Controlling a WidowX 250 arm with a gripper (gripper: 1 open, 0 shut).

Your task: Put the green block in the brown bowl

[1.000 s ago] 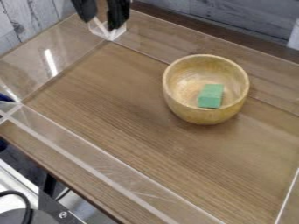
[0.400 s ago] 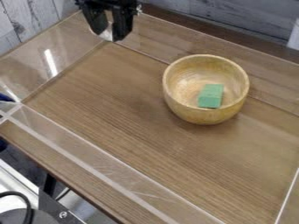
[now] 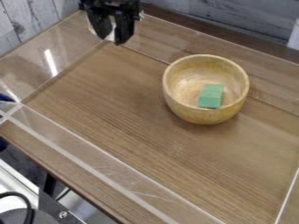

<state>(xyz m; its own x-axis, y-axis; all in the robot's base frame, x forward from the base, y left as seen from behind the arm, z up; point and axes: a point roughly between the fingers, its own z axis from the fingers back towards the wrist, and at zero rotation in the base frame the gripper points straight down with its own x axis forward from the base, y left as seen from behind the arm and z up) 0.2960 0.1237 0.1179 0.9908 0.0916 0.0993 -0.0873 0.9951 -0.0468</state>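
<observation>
Tool eases inward, green block already in bowl

The dark tool (image 3: 112, 26) has edged slightly inward at the tabletop's (image 3: 140, 144) far side; whether its fingers are spread or pressed together, I cannot tell. The green block (image 3: 211, 96) sits inside the brown bowl (image 3: 173, 93), so the task looks done.

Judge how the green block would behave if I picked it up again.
The green block would probably stay stiff, given its straight edges and flat faces. Those flat faces also suggest it would slide rather than roll. Its matte look hints at decent grip, though I can't judge its weight.
</observation>
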